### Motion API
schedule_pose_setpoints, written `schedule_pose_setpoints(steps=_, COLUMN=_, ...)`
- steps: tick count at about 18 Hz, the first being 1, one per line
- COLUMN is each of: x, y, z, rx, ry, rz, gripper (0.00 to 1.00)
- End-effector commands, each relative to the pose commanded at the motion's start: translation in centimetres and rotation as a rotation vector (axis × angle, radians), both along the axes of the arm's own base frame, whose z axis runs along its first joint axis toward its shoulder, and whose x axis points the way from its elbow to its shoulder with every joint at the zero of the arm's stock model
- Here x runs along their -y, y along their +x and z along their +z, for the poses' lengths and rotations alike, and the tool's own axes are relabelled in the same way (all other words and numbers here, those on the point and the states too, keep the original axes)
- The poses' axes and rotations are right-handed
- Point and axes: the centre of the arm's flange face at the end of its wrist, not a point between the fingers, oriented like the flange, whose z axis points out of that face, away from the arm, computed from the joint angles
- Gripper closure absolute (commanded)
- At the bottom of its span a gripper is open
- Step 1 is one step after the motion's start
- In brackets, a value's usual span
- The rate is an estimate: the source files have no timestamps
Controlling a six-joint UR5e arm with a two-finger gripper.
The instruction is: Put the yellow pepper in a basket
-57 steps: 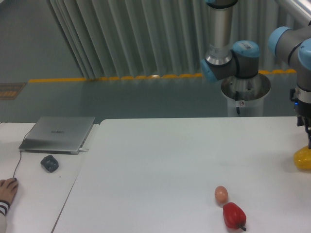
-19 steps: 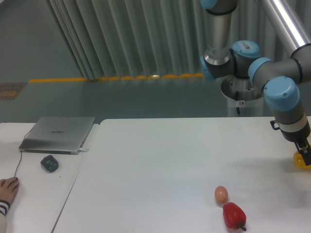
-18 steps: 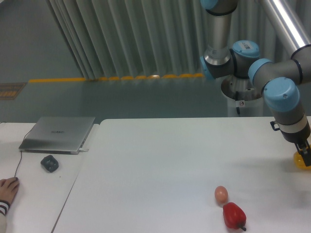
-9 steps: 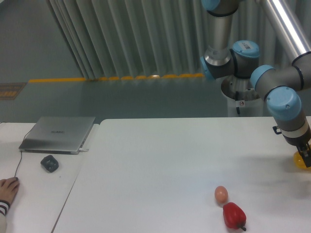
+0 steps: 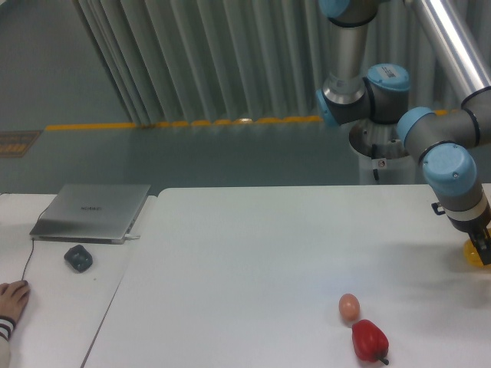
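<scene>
The yellow pepper lies on the white table at the far right, cut off by the frame edge. My gripper is still above the pepper, below the blue wrist joint. Only one dark finger shows against the yellow, and the rest of the gripper runs out of frame, so the jaws' spacing is not visible. I cannot see whether the fingers touch the pepper. No basket is in view.
A red pepper with a dark stem and a pinkish-orange egg-shaped thing lie near the table's front edge. On a second table to the left are a closed laptop, a dark mouse and a person's hand.
The wrist has crept a little to the right over the last second, staying above the yellow pepper. The pepper has stayed where it was.
</scene>
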Motion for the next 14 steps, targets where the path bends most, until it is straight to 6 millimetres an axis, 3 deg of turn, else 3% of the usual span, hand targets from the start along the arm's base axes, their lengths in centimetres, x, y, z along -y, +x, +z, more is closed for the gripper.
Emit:
schedule_pose_setpoints(steps=10, x=0.1, y=-0.9, z=-0.9, rx=-0.026, ry=-0.055, rz=-0.007, gripper=0.02)
schedule_pose_setpoints(steps=12, x=0.1, y=-1.0, z=-0.7, rx=-0.030, ry=-0.054, rz=-0.005, gripper=0.12)
schedule_pose_setpoints(steps=13, x=0.0, y=-1.0, z=-0.7, rx=-0.032, ry=-0.053, rz=-0.004, gripper=0.27)
schedule_pose_setpoints(steps=14, x=0.0, y=-1.2, z=-0.5, rx=-0.035, ry=-0.050, rz=-0.004, gripper=0.32)
